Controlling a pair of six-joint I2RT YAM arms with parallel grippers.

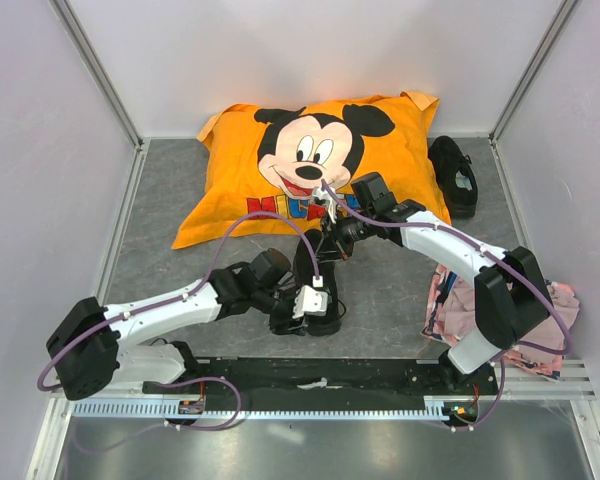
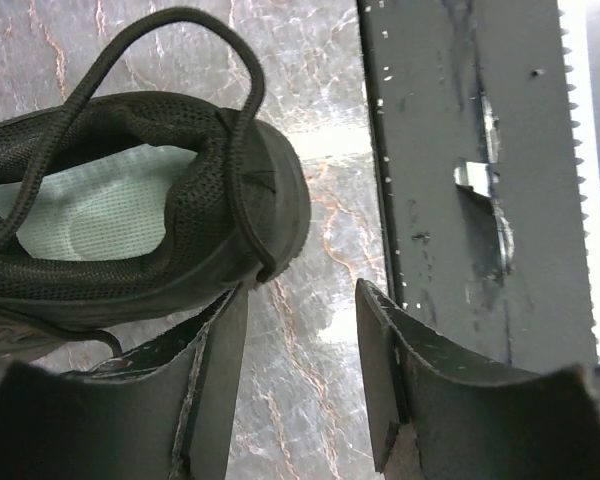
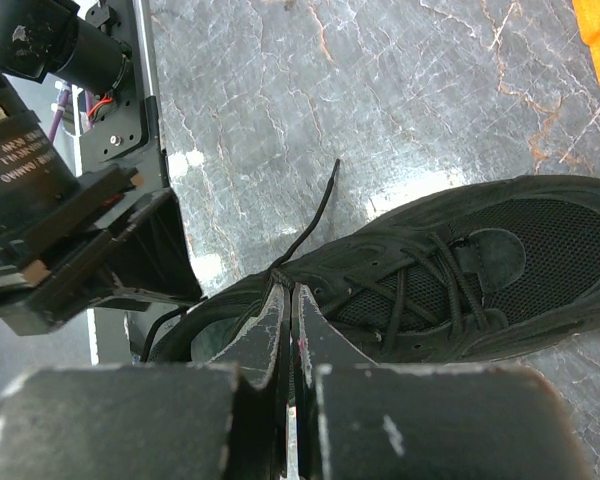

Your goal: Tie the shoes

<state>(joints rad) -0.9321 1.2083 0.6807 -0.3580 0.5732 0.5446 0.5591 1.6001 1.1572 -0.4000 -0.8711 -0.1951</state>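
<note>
One black shoe (image 1: 330, 312) lies at the table's middle between both arms, heel toward the near edge. Its pale insole (image 2: 100, 210) shows, and a lace loop (image 2: 242, 120) hangs over the heel collar. My left gripper (image 2: 300, 295) stands open just beside the heel, only bare table between its fingers (image 2: 215, 370). My right gripper (image 3: 289, 288) is shut at the shoe's collar, pinching a lace (image 3: 315, 215) whose free end trails onto the table. The second shoe (image 1: 453, 176) sits at the back right, apart from both arms.
An orange Mickey Mouse pillow (image 1: 280, 170) lies behind the middle shoe. A pink cloth (image 1: 555, 310) is bunched by the right arm's base. The black base rail (image 2: 460, 200) runs along the near edge, close to the left gripper. Walls enclose three sides.
</note>
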